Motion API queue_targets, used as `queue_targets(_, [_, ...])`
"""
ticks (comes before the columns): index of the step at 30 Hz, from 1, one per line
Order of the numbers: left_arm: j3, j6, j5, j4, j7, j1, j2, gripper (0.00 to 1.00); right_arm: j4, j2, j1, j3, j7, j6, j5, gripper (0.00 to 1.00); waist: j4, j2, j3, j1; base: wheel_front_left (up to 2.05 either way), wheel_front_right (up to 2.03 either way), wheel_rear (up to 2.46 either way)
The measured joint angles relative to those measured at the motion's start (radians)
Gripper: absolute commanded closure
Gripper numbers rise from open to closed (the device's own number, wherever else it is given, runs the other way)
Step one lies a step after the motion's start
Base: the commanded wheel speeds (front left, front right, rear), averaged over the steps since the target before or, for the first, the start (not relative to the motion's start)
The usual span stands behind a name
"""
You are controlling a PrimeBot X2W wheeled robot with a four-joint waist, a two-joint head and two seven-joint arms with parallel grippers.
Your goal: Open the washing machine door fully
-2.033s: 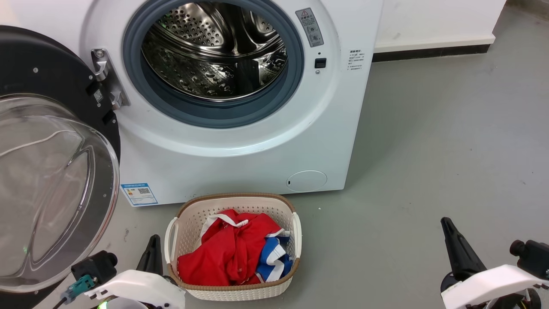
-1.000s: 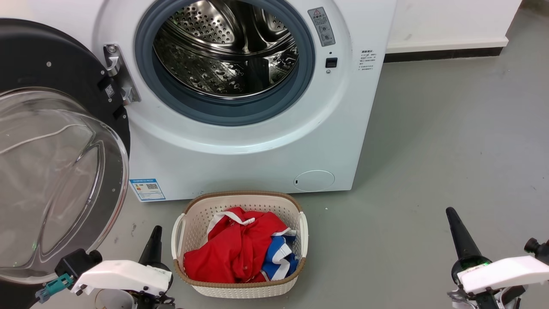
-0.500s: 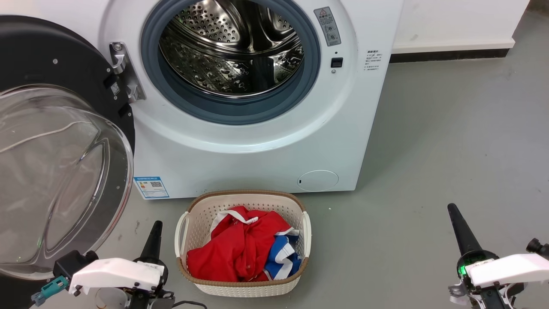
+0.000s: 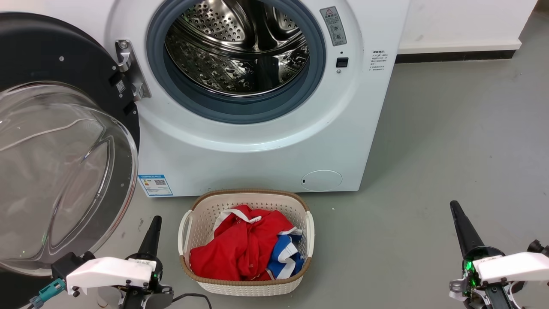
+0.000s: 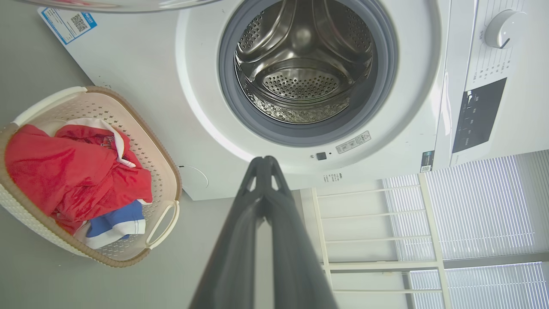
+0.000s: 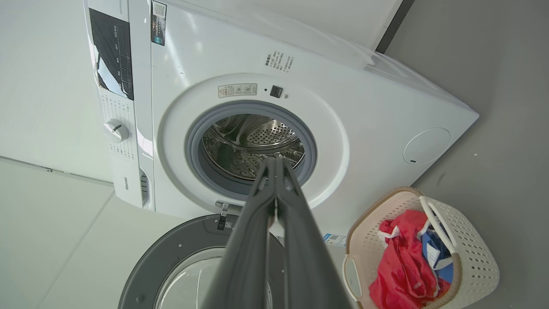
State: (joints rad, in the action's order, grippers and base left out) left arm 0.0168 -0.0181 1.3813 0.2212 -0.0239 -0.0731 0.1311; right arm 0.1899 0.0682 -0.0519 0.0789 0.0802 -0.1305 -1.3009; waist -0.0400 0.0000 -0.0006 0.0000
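The washing machine stands with its steel drum exposed. Its door, a black disc with a bulging glass bowl, is swung wide out to the left on its hinge. In the right wrist view the door lies below the opening. My left gripper is shut and empty, held nearly level at about the height of the drum opening. In its wrist view the left gripper points at the machine. My right gripper is shut and empty at the lower right, well away from the machine. Its tips point at the drum opening.
A cream laundry basket with red and blue clothes sits on the floor right in front of the machine. Grey floor stretches to the right. A white wall with a dark baseboard runs behind it.
The head camera has shifted, so machine, door and basket sit a little further right in the picture. The door stands at the same angle. Both grippers stay shut.
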Motion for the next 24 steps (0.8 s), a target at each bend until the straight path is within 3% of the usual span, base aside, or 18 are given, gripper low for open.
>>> queue_targets(24, [-0.074, -0.068, 0.142, 0.014, -0.049, -0.017, -0.045, 1.0, 0.033, -0.006, -0.031, 0.017, 0.017, 0.0, -0.188, 1.0, 0.022, 0.0, 0.002, 0.0, 0.0, 0.0, 0.0])
